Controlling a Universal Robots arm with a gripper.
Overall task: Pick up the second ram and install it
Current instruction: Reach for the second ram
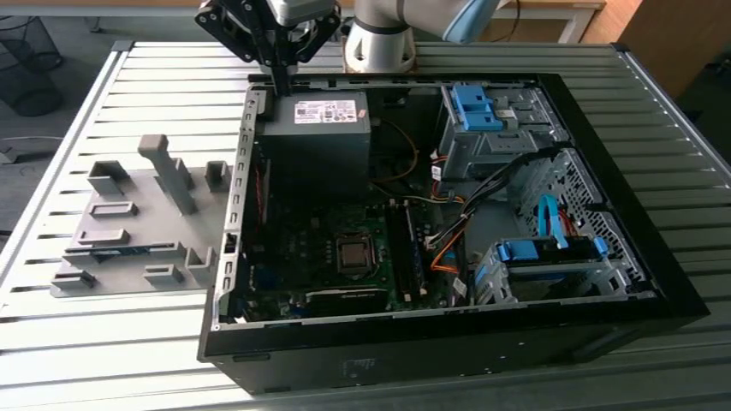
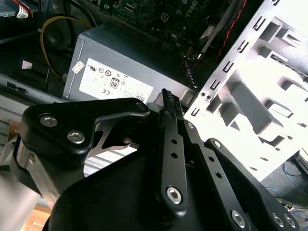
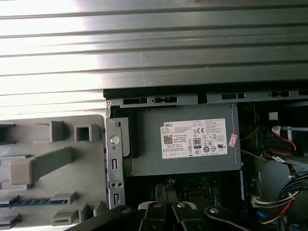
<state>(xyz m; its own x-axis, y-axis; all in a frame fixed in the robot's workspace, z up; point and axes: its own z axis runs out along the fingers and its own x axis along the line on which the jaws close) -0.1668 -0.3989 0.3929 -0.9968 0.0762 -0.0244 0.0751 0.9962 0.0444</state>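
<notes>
Hand: the hand (image 1: 281,86) points down, with its black fingers (image 2: 166,103) pressed together into one narrow bar. Nothing is held between them.
Hand contact: the fingertips sit at the corner of the power supply. I cannot tell whether they touch it or hang just above it.
Directly under the hand: a grey power supply (image 1: 314,128) with a white label on its top face, lying inside the open computer case (image 1: 457,342).
Just beside the hand: the perforated metal side wall (image 3: 114,163) of the case, which runs between the power supply and the fixture.
Beyond that wall: a grey plastic fixture (image 1: 137,214) lying flat on the bench (image 1: 92,342), with upright blocks and slots.
Second ram: the second ram (image 3: 29,202) stands on edge in a long slot of the fixture, at the fixture's end away from the hand and well apart from it. The hand does not touch it.
Second ram's look: a thin, straight blue strip (image 1: 115,251). Only its upper edge shows, so chips and label cannot be made out.
Farther inside the case: the motherboard (image 1: 331,257) beyond the power supply, and farthest off, blue-handled drive cages (image 1: 480,107) with coloured cables.
</notes>
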